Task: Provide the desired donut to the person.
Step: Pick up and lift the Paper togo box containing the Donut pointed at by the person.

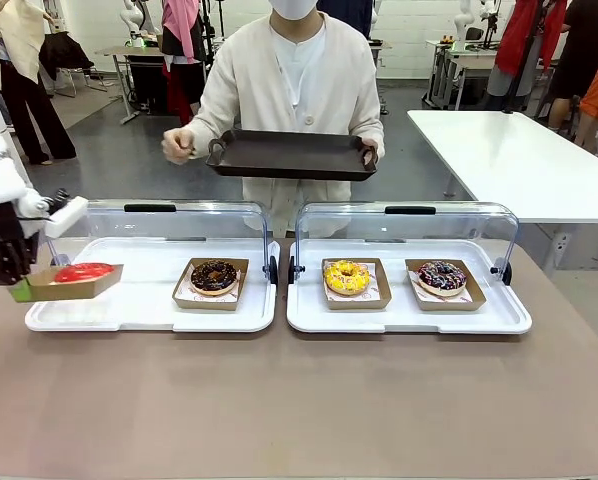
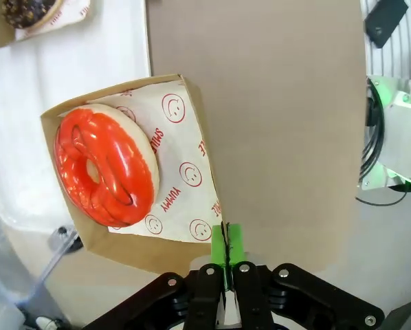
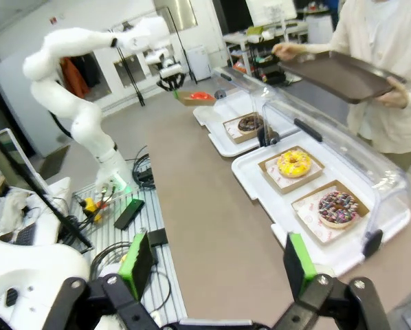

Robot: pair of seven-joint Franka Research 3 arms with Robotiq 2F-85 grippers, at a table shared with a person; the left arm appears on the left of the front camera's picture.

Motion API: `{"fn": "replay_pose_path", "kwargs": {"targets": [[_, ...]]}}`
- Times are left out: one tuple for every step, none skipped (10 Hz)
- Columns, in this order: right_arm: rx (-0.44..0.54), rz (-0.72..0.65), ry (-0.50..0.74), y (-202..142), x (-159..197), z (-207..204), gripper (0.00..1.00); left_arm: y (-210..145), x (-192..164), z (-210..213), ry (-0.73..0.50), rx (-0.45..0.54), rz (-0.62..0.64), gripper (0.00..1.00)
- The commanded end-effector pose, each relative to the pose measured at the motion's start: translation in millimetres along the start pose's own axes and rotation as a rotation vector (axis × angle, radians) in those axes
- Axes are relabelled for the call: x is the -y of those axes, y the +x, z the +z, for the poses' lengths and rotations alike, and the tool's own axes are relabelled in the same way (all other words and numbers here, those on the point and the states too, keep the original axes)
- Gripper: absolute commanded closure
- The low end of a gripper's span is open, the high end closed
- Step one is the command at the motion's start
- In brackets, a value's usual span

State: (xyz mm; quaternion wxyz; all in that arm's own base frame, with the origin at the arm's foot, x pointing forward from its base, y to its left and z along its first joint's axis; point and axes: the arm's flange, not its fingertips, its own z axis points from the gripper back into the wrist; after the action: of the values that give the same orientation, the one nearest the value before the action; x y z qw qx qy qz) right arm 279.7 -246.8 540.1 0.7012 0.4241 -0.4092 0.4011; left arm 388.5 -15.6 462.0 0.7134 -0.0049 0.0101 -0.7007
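1. The left claw (image 2: pixel 226 249) is clenched on one thin edge of the paper box (image 1: pixel 74 285) carrying the red donut (image 1: pixel 83 271). The box is at nine o'clock in the front view, by the rim of the left display tray (image 1: pixel 149 315). So slim a pinch may let the box sag or swivel.
2. If the box tilts, the red donut, which looks to lie loose on its printed liner, can slide off onto the surface (image 1: pixel 299 400).
3. The route to the dark tray (image 1: pixel 291 155) at twelve o'clock passes the raised clear lid (image 1: pixel 169 225). A low swing could knock the lid or the chocolate donut (image 1: pixel 214 276).
4. The person (image 1: pixel 289 90) holds that tray in mid-air, so a hard set-down could tip it.
5. Nothing shows that red is the wanted one, so it may be the wrong donut.
6. The right claw (image 3: pixel 218 265) hangs released and empty, well apart from the donuts, and adds little risk.
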Motion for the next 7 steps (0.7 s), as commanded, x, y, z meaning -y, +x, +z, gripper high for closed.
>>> {"fn": "replay_pose_path", "kwargs": {"targets": [[0.020, 0.020, 0.005, 1, 0, 2, 0.00, 3, 30, 30, 0.070, -0.031, 0.017, 1.00], [0.020, 0.020, 0.005, 1, 0, 2, 0.00, 5, 39, 51, 0.095, -0.028, 0.025, 1.00], [0.020, 0.020, 0.005, 1, 0, 2, 0.00, 6, 45, 73, 0.116, -0.021, 0.033, 1.00], [0.020, 0.020, 0.005, 1, 0, 2, 0.00, 9, 46, 88, 0.121, -0.008, 0.038, 1.00], [0.020, 0.020, 0.005, 1, 0, 2, 0.00, 13, 48, 95, 0.130, -0.009, 0.045, 1.00], [0.020, 0.020, 0.005, 1, 0, 2, 0.00, 18, 52, 93, 0.142, -0.013, 0.047, 1.00], [0.020, 0.020, 0.005, 1, 0, 2, 0.00, 10, 52, 94, 0.133, 0.008, 0.019, 1.00]]}}
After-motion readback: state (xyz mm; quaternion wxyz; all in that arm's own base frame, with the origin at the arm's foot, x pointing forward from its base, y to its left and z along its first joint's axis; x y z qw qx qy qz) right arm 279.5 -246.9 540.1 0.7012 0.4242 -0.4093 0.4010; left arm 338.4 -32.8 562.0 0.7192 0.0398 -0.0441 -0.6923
